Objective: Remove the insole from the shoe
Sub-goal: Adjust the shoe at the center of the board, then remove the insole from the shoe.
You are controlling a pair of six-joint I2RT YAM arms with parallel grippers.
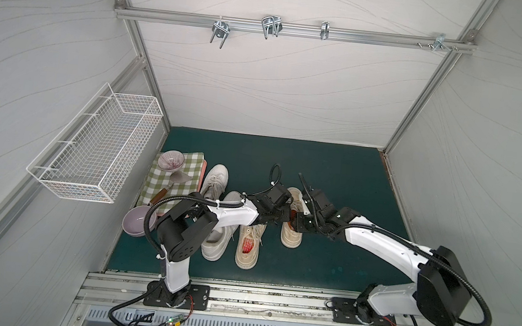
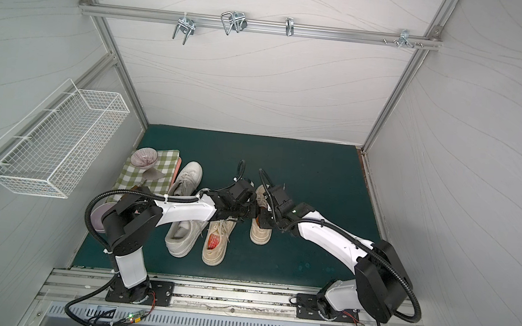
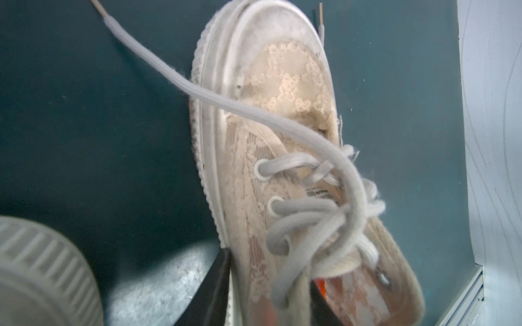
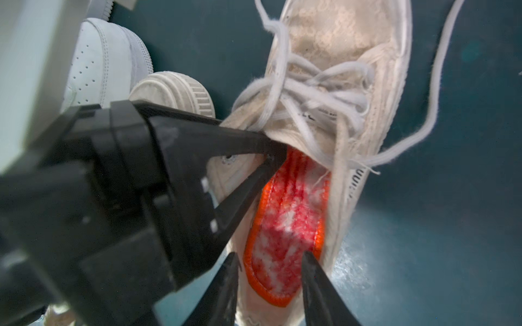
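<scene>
**Status: both grippers at the shoe, insole still seated**

1. Nearest the arm bases, a twin shoe (image 1: 248, 248) and a white sneaker (image 1: 216, 242) lie side by side on the green bench (image 1: 333, 184). A lilac bowl (image 1: 137, 223) sits to their left.

2. A little farther back, to the right of the twin shoe, the shoe (image 4: 339, 36) lies on the bench. Its heel faces the bases, its toe points away and its laces are loose. In both top views, the two arms meet over its opening.

3. The right gripper (image 4: 269, 254) is at the heel end, fingers spread. One fingertip stands on each side of the insole's heel. Whether they touch it cannot be told.

4. The insole (image 4: 285, 220), red-and-white with an orange rim, lies flat inside the shoe. Its front runs under the tongue.

5. The left gripper (image 4: 272, 153) reaches in from the left. Its fingertips are pinched on the shoe's side wall by the eyelets, one outside and one inside.

6. Farther left, a second sneaker (image 1: 216, 179) lies beside a checked cloth (image 1: 193, 166).

7. A wire basket (image 1: 98, 160) hangs on the left wall. A rail (image 1: 293, 28) with hooks crosses the far wall.
</scene>
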